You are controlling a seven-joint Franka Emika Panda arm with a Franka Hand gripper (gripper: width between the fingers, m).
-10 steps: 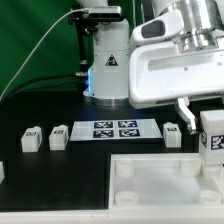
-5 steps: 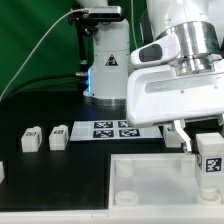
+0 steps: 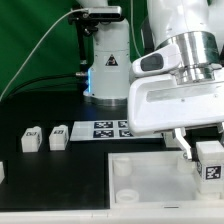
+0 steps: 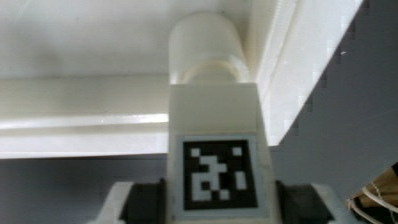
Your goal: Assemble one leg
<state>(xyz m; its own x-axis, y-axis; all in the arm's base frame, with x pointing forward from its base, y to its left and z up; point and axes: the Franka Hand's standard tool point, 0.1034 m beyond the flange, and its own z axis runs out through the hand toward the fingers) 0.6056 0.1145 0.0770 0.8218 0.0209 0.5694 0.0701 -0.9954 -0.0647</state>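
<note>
My gripper [image 3: 203,158] is shut on a leg [image 3: 210,160], a small white block with a black-and-white marker on its face. I hold it upright just above the large white square part [image 3: 150,180], at that part's near corner on the exterior view's right. In the wrist view the leg [image 4: 217,110] runs from between my fingers [image 4: 143,202] toward the white part's rim [image 4: 89,100]. Whether the leg's tip touches the part is hard to tell. Two more legs [image 3: 31,138] [image 3: 58,135] lie on the table at the exterior view's left.
The marker board [image 3: 105,129] lies flat behind the white square part, partly hidden by my hand. The arm's base [image 3: 107,65] stands at the back. Another small white piece [image 3: 2,171] shows at the exterior view's left edge.
My gripper has moved straight down with the leg, lowering it to the white square part's corner. The loose legs have not moved.
</note>
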